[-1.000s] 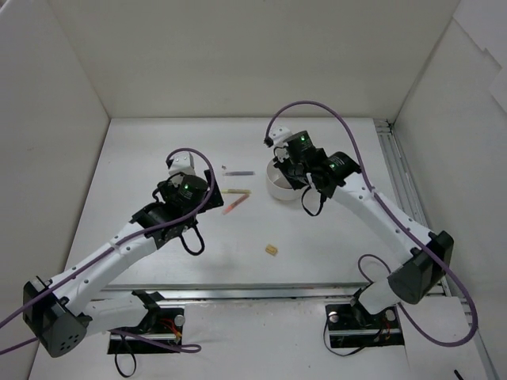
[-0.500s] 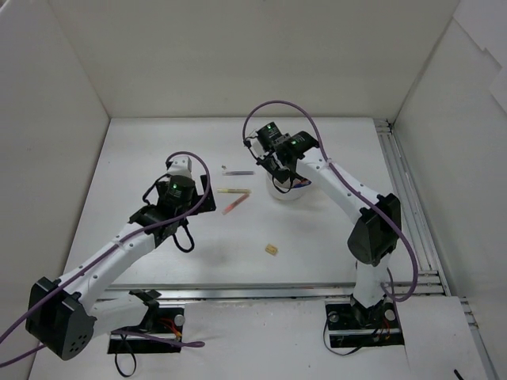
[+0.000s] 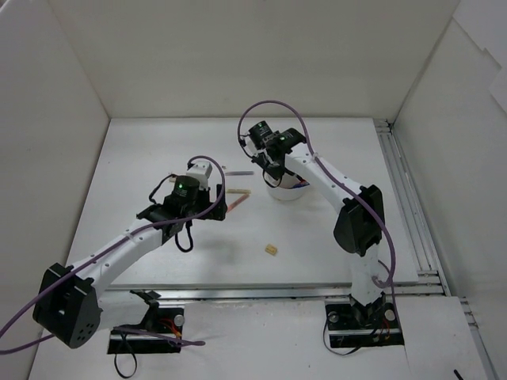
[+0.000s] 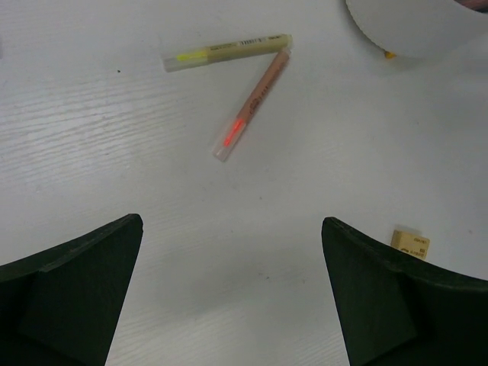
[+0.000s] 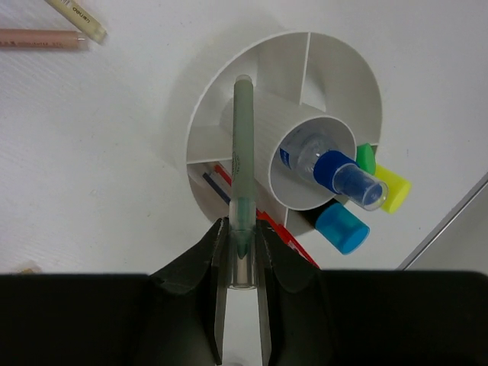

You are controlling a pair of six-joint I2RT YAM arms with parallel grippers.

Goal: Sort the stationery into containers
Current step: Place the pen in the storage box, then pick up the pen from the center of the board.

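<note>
Two pencils, yellow pencil [image 4: 229,51] and pink pencil [image 4: 253,103], lie below our left gripper [image 4: 231,225], jaws wide, we judge for pickup. Right gripper [image 5: 242,236] pinches a green pencil [image 5: 242,152] above the organizer [image 5: 343,61], likely aiming at a compartment.

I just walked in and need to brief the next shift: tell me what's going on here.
Two robot arms are sorting stationery. The right end effector is shut on a pale green pen, aimed at the round white organizer, which already holds a blue-capped marker and several highlighters. The left end effector hangs open above a yellow pen and a pink pen lying on the table, a beige eraser nearby.
</note>
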